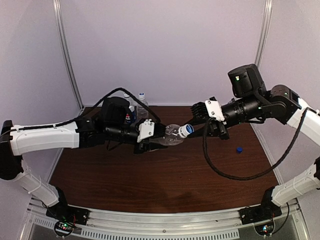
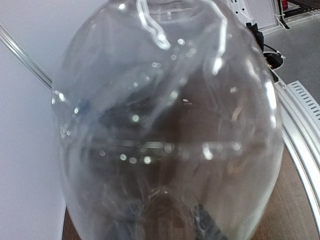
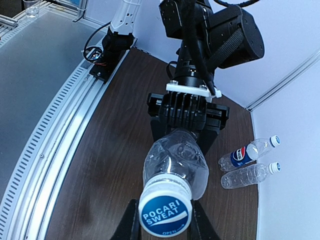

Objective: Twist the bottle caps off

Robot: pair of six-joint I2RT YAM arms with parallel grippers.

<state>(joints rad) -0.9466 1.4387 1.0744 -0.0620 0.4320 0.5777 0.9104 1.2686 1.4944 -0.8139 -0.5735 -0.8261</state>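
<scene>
The left arm has smooth white shells on its long links and black joints between them. Behind the left gripper comes a black ribbed block, then a white plate with small screws, then a fat black motor drum. A thin black cable arches back from that wrist. The right arm matches it in white shells and black joints. A white bracket sits behind the right gripper, a green light shows on the black housing behind the wrist, and a thick black cable loops below the hand.
</scene>
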